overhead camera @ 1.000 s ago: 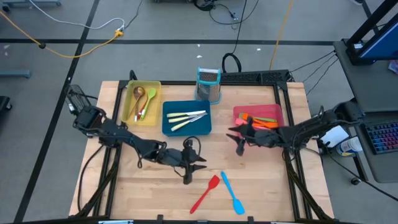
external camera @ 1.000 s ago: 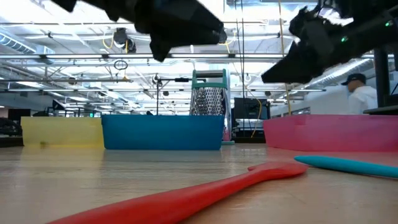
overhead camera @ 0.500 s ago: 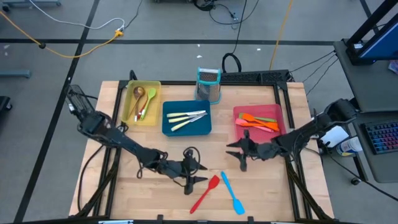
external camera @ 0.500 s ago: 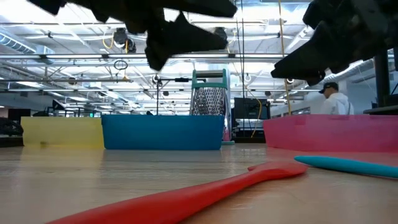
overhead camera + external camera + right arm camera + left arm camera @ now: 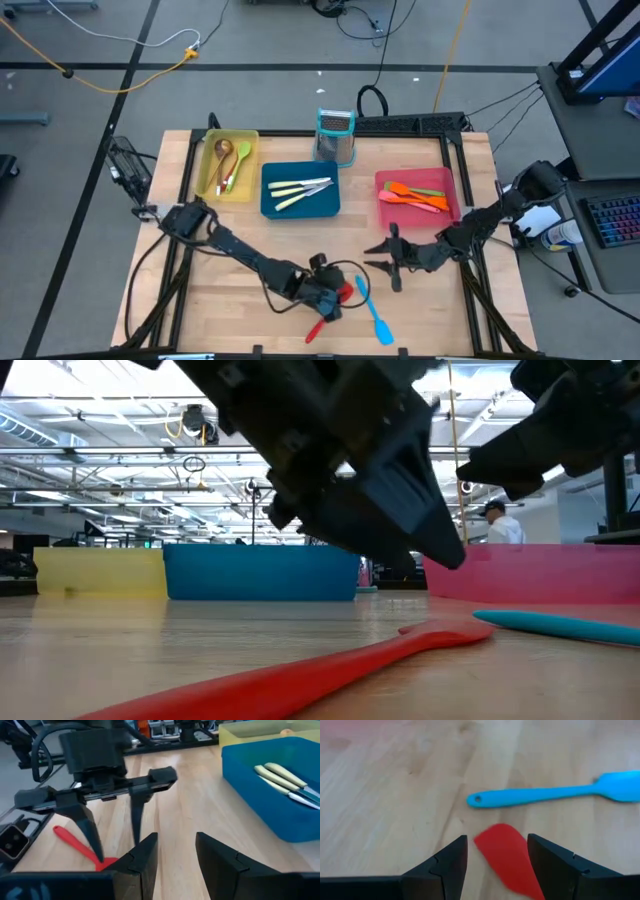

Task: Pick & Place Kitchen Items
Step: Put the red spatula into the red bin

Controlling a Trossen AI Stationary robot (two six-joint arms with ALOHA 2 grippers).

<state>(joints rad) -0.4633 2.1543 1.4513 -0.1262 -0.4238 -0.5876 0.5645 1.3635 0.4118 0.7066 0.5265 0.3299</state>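
A red spatula (image 5: 320, 326) and a blue spatula (image 5: 375, 312) lie flat on the wooden table near its front edge. My left gripper (image 5: 335, 298) is open and low over the red spatula. Its two fingers stand on either side of the spatula's blade (image 5: 502, 852), and the blue spatula (image 5: 545, 795) lies just beyond. The right wrist view shows this gripper (image 5: 112, 832) over the red spatula (image 5: 70, 840). My right gripper (image 5: 390, 262) is open and empty, a little to the right of the left one, above the table.
At the back stand a yellow tray (image 5: 212, 180) with spoons, a blue tray (image 5: 270, 195) with cream-handled knives, a red tray (image 5: 445, 180) with orange spatulas, and a metal grater (image 5: 336, 135). A person (image 5: 495, 520) walks in the room behind.
My left gripper has gone toward the table's right and near edges and down, so that its open fingers now stand on either side of the red spatula's blade. My right gripper has gone from the red tray toward the near edge. The spatulas have stayed put.
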